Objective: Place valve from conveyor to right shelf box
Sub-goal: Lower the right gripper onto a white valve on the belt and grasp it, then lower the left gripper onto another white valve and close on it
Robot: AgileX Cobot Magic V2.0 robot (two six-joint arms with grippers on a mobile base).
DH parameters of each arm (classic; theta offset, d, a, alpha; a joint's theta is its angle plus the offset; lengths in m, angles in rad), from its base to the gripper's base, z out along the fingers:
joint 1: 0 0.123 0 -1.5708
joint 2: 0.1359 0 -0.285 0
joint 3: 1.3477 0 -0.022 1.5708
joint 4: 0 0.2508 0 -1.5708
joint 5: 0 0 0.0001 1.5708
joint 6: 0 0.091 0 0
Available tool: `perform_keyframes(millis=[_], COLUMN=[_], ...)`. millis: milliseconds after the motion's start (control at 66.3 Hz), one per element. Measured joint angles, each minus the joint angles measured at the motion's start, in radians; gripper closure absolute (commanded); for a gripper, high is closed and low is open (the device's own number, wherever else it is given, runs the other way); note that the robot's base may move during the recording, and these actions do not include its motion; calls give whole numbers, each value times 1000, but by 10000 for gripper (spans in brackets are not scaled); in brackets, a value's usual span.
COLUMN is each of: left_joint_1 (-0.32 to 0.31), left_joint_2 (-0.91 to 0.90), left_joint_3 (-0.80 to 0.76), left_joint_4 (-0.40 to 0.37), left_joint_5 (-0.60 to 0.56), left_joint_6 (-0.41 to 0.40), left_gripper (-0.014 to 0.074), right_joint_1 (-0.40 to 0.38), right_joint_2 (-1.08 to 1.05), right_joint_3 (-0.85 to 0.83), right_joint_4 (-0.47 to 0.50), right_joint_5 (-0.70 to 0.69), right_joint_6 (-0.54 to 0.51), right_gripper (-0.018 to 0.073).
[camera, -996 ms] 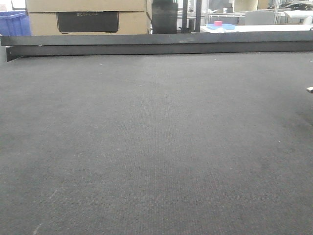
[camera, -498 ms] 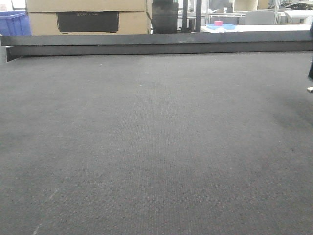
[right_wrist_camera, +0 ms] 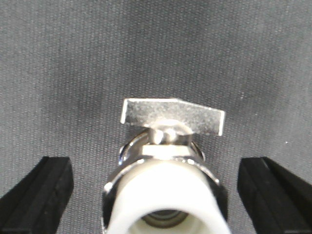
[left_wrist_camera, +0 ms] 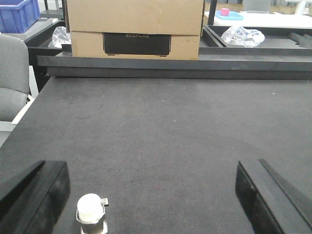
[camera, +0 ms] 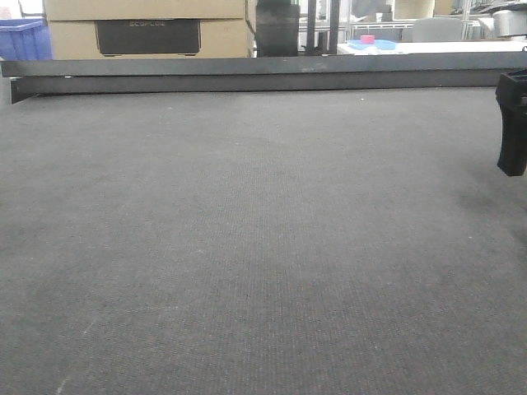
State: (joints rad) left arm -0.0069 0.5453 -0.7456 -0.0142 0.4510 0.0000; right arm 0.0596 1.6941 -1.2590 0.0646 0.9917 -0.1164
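The conveyor [camera: 247, 247] is a broad dark grey woven belt with a black rail [camera: 263, 72] along its far edge. In the right wrist view a valve [right_wrist_camera: 168, 161] with a metal body, a flat handle and a white end cap stands on the belt. It sits between the fingers of my open right gripper [right_wrist_camera: 156, 197], with a gap on each side. One finger of that gripper [camera: 511, 123] shows at the front view's right edge. In the left wrist view a white-capped valve [left_wrist_camera: 91, 214] stands just inside the left finger [left_wrist_camera: 36, 195] of my open left gripper [left_wrist_camera: 153, 200], untouched. The right shelf box is out of view.
Behind the rail stands a cardboard box [left_wrist_camera: 135, 22] with a black unit [left_wrist_camera: 136, 44] under it. A blue crate [left_wrist_camera: 18, 13] and a grey chair [left_wrist_camera: 12, 73] are at the left. Crumpled plastic bags [left_wrist_camera: 242, 35] lie in trays, and a blue tray [camera: 370, 43] sits farther back.
In the front view my right gripper's black finger has come in at the right edge and lowered, covering the small bright piece that showed there before.
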Motion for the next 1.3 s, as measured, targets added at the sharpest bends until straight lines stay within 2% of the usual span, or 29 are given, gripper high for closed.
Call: perform_keyframes(millis=[75,166,211,226,241,302,332,589,830,996,1117,1222,1298], left_joint_1=[0,0,0,0,0,0,0,0,10,48,50,70,113], left_joint_2=[0,0,0,0,0,0,0,0,70,227,375,507,609], left_joint_3=[0,0,0,0,0,0,0,0,-88,-233,-338,-412,-470], left_joint_4=[0,0,0,0,0,0,0,0,0,2,14,14,-8], left_joint_5=[9,15,15,15,15,18,23,99,318,475,557,613,654], left_joint_6=[0,0,0,0,0,0,0,0,0,0,0,45,101], left_gripper=[-3,-3,-3,-3,-3,-3,-3,-3,-3,-3,-3,-3,-3], right_joint_1=[0,0,0,0,0,0,0,1,1,1,1,1,1], right_joint_2=[0,0,0,0,0,0,0,-52,-258,-347,-357,-357,-357], right_joint_3=[0,0,0,0,-2,-2,-2,2,2,2,2,2,2], right_joint_4=[0,0,-6,-8,-8,-14,-20,-38,-26,-10,-8,-4,0], right_joint_5=[0,0,0,0,0,0,0,11,13,19,27,31,31], right_joint_6=[0,0,0,0,0,0,0,0,0,0,0,0,0], right_gripper=[82,249,370,447,468,680,730,712,712,712,712,712,712])
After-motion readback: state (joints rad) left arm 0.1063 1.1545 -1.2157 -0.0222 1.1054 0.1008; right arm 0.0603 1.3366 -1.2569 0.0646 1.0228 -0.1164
